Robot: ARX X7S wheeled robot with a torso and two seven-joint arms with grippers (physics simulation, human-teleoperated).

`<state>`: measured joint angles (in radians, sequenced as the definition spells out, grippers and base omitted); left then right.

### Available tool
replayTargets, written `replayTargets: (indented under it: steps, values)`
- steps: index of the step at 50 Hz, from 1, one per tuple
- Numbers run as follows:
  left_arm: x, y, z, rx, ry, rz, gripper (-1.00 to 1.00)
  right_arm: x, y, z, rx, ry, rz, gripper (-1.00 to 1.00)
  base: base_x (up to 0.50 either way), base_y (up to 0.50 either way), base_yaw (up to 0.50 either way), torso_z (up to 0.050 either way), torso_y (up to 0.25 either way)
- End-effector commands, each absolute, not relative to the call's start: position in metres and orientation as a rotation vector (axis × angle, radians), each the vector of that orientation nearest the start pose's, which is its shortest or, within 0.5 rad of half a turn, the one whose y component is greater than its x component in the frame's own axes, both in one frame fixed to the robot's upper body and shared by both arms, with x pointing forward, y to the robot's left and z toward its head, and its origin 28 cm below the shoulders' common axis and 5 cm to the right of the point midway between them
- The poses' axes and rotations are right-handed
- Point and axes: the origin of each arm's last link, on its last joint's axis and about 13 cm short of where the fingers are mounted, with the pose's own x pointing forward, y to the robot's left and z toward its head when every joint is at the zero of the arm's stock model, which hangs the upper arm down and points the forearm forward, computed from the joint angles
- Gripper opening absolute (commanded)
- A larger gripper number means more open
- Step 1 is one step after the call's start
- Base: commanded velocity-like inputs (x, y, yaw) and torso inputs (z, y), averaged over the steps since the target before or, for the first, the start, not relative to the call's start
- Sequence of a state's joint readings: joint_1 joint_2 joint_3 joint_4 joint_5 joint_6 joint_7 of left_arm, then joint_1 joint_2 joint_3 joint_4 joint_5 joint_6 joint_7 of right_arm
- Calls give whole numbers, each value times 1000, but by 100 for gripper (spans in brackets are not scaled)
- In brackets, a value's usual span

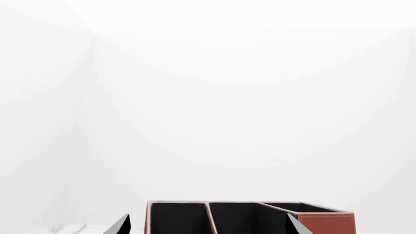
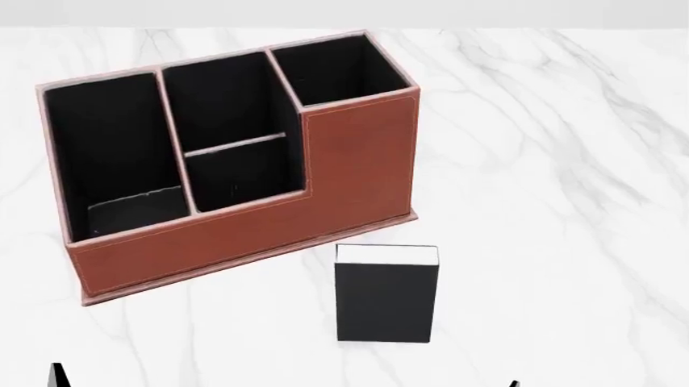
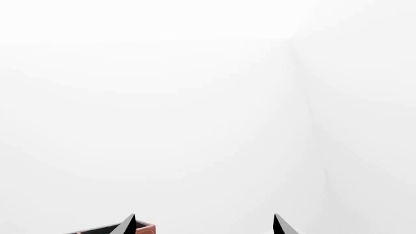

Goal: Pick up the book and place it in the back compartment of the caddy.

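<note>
Book stands upright just beside caddy front wall, bare marble table to its right. Left gripper fingertips apart; right gripper fingertips apart; both low, clear of everything.

no readable txt, labels or nos. anywhere; book cover plain black.

Bare simulated room, marble tabletop

The caddy is blocking the desk's far-left part; the book is standing just before its front wall, leaving open marble stretching toward the right edge.
</note>
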<state>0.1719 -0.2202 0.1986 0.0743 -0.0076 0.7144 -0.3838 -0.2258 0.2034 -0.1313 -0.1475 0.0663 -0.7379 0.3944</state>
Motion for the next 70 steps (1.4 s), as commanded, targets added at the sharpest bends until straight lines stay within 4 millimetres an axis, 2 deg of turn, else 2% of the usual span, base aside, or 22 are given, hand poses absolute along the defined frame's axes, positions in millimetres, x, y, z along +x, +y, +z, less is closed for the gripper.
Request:
replayTargets:
  steps: [1, 70]
  values:
    - [165, 210, 42, -17, -596, 94, 100, 155, -110, 52, 81, -637, -185, 100, 78, 0, 0, 0, 0]
    - [165, 210, 41, -18, -595, 93, 100, 157, -109, 50, 75, -635, -174, 100, 77, 0, 0, 0, 0]
